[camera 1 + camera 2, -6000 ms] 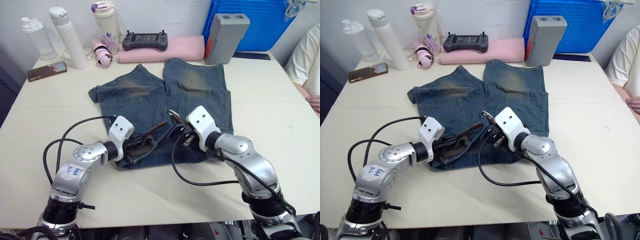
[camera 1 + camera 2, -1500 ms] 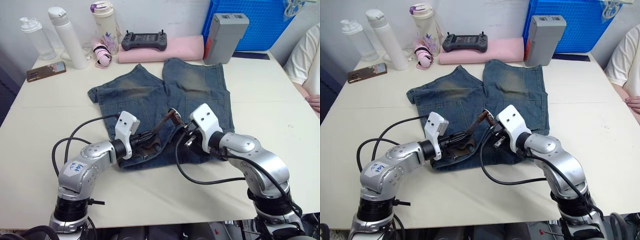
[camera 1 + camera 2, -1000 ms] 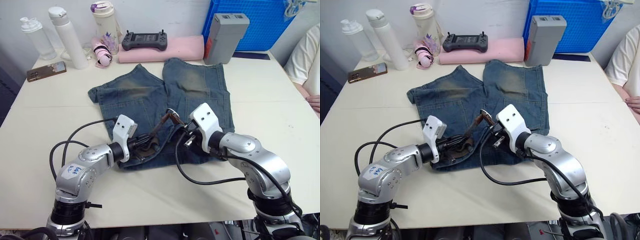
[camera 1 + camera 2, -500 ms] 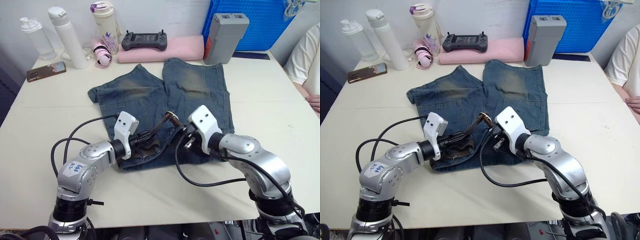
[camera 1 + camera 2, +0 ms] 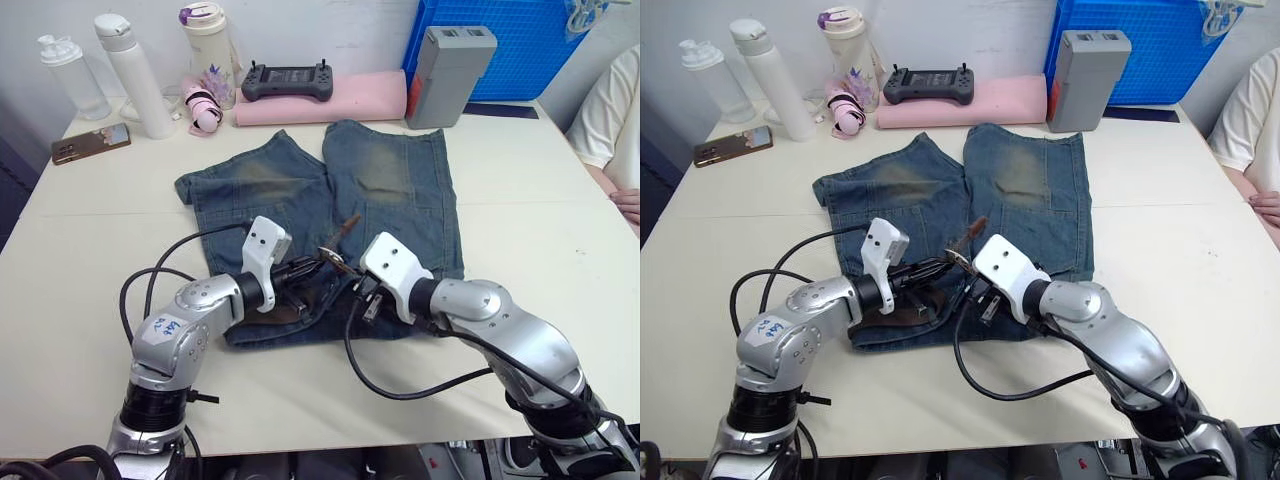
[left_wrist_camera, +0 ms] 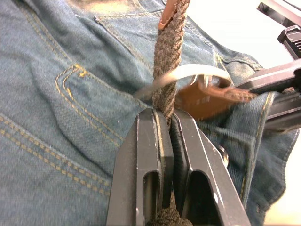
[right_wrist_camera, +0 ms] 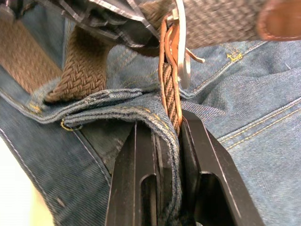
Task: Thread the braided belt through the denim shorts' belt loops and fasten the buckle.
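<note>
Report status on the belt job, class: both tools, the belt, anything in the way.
Left tool shut on braided belt. Right tool shut on belt end and denim shorts waistband, by the buckle. Buckle not fastened. Nothing obstructing.

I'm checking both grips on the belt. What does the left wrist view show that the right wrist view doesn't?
Left wrist view alone: the left claw shut on the braided belt alone, strap rising to its leather tip. Right wrist view alone: the right claw shut on the belt's buckle end together with the waistband edge. Both show the buckle and the denim shorts.
</note>
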Tool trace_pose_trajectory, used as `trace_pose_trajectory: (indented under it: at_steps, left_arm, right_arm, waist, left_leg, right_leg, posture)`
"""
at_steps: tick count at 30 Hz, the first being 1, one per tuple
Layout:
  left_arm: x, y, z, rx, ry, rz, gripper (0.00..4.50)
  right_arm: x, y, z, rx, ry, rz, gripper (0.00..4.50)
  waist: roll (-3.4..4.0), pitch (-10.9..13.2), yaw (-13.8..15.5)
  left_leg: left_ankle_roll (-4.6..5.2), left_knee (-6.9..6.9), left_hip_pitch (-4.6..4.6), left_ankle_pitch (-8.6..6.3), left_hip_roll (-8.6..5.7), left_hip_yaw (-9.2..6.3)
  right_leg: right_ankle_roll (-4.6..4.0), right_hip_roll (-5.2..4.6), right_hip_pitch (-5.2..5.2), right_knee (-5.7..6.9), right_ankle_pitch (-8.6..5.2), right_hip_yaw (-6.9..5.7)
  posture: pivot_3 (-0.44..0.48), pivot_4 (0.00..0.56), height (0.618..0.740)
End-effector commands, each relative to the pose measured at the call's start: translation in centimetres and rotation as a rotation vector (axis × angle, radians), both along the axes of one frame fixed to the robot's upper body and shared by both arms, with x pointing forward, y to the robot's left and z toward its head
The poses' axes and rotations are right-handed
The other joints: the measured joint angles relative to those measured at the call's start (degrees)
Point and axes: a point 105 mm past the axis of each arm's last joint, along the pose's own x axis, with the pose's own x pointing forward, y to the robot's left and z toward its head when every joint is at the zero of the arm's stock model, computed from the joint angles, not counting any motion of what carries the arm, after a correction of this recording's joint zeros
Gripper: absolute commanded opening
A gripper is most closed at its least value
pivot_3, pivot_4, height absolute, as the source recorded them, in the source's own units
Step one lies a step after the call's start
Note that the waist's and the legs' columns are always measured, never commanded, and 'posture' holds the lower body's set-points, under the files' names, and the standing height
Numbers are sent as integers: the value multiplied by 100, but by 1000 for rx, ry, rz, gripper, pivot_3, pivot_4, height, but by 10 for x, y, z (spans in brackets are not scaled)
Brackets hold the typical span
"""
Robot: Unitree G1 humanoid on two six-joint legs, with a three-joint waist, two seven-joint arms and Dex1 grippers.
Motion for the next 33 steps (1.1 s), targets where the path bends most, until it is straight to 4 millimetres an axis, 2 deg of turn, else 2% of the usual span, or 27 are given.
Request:
trace_pose_trajectory:
  at_steps: [1,3,7,8,11,13,18,25,29,30,33]
  left_arm:
    - [-1,-5,6,17,-52,-37,0]
    - [0,-5,5,27,-58,-43,0]
    - [1,-8,5,80,-101,-74,0]
    - [2,-8,4,113,-128,-88,0]
    - [2,-9,4,176,-187,-125,0]
    - [3,-10,7,222,-244,-150,0]
    - [7,-12,15,301,-371,-180,0]
    - [7,-14,21,330,-451,-188,0]
    - [7,-13,21,343,-469,-193,0]
    - [7,-13,21,341,-470,-191,0]
    - [7,-13,21,340,-471,-189,0]
  right_arm:
    - [-4,1,9,25,-44,29,1037]
    - [-8,0,15,46,-42,53,1679]
    - [-13,-19,35,49,-49,92,3562]
    - [-12,-28,47,55,-57,106,4033]
    - [-10,-44,78,40,-140,145,4033]
    - [-4,-46,86,-44,-233,165,4033]
    - [22,-39,71,-396,-537,228,4033]
    - [34,-35,47,-541,-635,286,4033]
    - [35,-33,43,-534,-636,285,2825]
    - [34,-32,42,-528,-629,286,2221]
    - [33,-31,39,-520,-615,287,797]
  waist:
    - [0,0,-1]
    - [0,0,1]
    - [-2,1,46]
    - [-2,1,49]
    - [0,3,69]
    - [0,3,76]
    - [-1,3,74]
    - [-1,4,102]
    - [-1,4,114]
    - [-1,4,116]
    - [-1,4,120]
  left_leg:
    - [0,0,0,0,0,0]
    - [0,-1,0,0,0,0]
    - [0,3,-3,0,-1,0]
    - [1,3,-3,0,0,0]
    - [1,1,-3,0,0,3]
    - [1,1,-3,0,1,7]
    - [1,-3,-3,0,1,35]
    - [1,0,-17,0,3,39]
    - [1,2,-21,0,4,37]
    - [1,3,-21,0,4,36]
    - [1,4,-22,0,4,34]
  right_leg:
    - [0,0,0,0,0,0]
    - [0,0,0,-1,0,-2]
    - [0,0,3,-6,0,-1]
    - [0,0,5,-10,0,-1]
    - [1,0,3,-19,0,0]
    - [1,0,5,-22,0,-2]
    - [1,2,6,-27,0,-6]
    - [1,2,3,-32,0,-18]
    - [1,2,3,-32,0,-22]
    - [1,2,3,-31,0,-22]
    - [1,2,3,-31,1,-22]
  posture:
    - [0,150,714]
    - [0,150,714]
    - [0,150,714]
    - [0,150,714]
    - [0,150,714]
    - [0,150,714]
    - [0,150,714]
    - [0,150,714]
    - [0,150,714]
    - [0,150,714]
    - [0,150,714]
